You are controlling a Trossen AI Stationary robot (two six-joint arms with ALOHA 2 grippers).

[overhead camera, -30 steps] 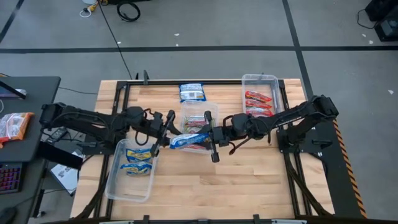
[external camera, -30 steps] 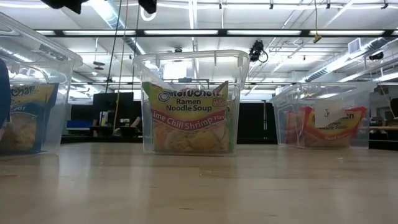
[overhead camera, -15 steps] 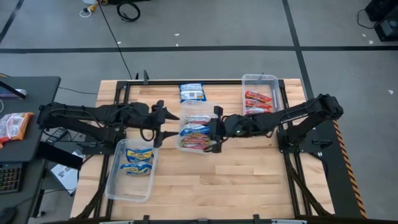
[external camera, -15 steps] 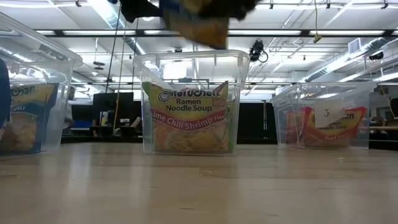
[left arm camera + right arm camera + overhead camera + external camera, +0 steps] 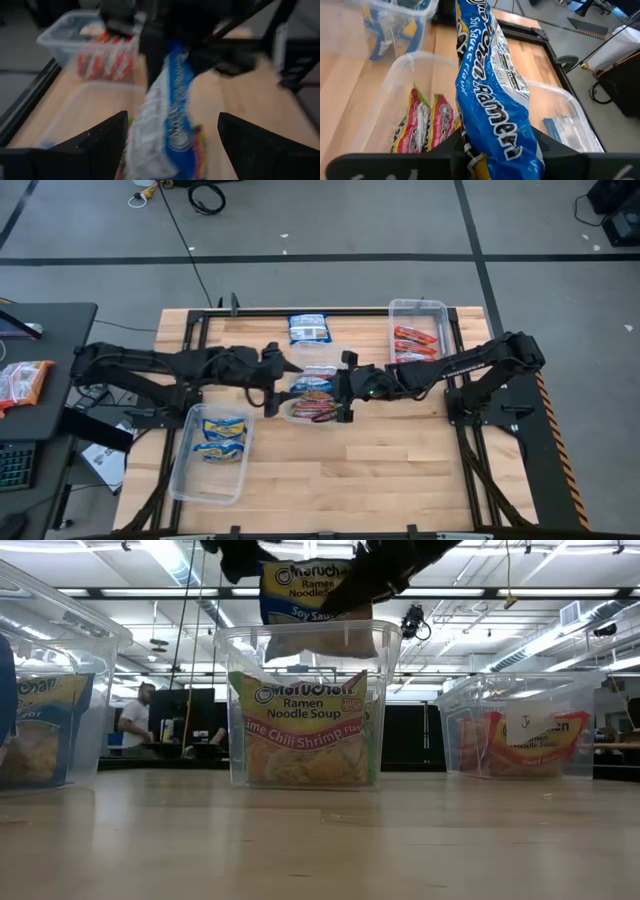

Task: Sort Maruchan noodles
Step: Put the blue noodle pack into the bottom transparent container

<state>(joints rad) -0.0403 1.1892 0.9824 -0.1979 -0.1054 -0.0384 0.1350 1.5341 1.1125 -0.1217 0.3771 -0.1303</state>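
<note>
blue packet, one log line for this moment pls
right gripper: shut on blue packet | over middle tub | left gripper: open, beside it

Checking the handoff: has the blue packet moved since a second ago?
Yes. The blue packet, in the right gripper, went from the middle tub's near edge to above it.

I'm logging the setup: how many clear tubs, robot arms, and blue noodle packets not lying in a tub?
Clear tubs: 3 (left tub, middle tub, right tub)
Robot arms: 2 (left arm, right arm)
Blue packets not lying in tubs: 2 (table packet, held packet in right gripper)
Total: 7
</note>
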